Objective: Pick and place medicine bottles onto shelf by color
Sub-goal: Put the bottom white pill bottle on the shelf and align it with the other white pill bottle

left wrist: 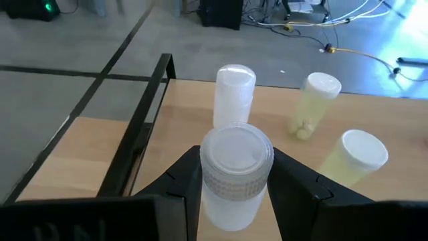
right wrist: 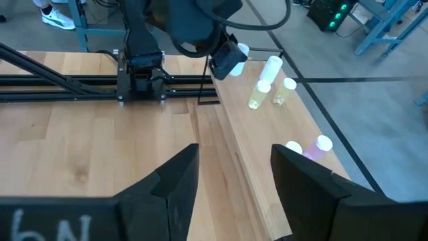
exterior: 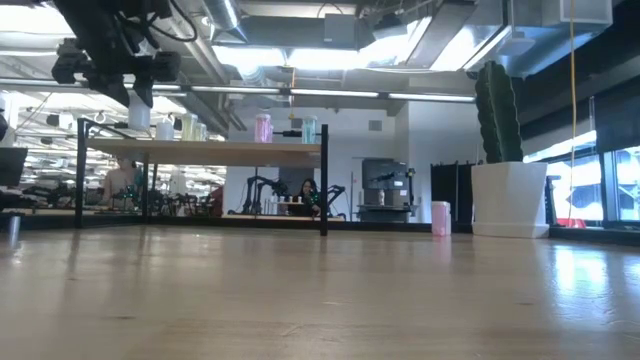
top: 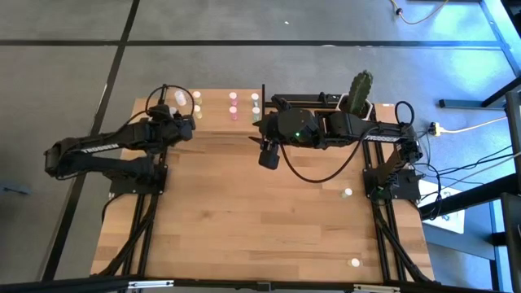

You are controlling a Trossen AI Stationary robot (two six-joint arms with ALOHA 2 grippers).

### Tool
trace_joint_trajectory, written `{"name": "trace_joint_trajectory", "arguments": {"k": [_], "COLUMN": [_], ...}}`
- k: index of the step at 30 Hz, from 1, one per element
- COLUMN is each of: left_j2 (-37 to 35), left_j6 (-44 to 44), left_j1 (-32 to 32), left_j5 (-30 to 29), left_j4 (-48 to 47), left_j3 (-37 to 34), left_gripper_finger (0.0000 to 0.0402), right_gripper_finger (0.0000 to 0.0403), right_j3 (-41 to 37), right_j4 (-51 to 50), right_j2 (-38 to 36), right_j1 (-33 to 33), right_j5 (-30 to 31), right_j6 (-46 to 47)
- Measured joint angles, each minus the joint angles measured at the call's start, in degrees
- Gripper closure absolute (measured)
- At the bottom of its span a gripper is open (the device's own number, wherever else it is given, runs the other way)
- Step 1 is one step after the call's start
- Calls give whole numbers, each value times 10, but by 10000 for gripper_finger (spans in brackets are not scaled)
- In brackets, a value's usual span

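We are partway through: white, yellow, pink and green bottles are already standing in colour groups on the shelf (top: 213, 122), while two bottles (top: 348, 193) are standing well apart on the table (top: 244, 228) near the right arm's base. Our left gripper (left wrist: 235, 201) is hovering over the shelf's left end, clamped on a white bottle (left wrist: 234, 171) just beside a standing white bottle (left wrist: 234, 94). Our right gripper (right wrist: 231, 177) is waiting above the shelf's right end, fingers apart and holding nothing.

Left gripper (exterior: 133, 88) above shelf (exterior: 205, 152); white bottle (exterior: 139, 115) between fingers
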Motion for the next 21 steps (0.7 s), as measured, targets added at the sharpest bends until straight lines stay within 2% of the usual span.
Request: {"name": "trace_joint_trajectory", "arguments": {"k": [14,21], "left_j2": [6,25], "left_j6": [125,132], "left_j1": [47,47], "left_j5": [45,45], "left_j4": [43,51], "left_j3": [0,0], "left_gripper_finger": [276,276], "right_gripper_finger": [215,215], "right_j3": [0,0], "right_j4": [0,0], "right_j2": [0,0], "right_j1": [0,0], "right_j5": [0,0], "right_j6": [0,0]}}
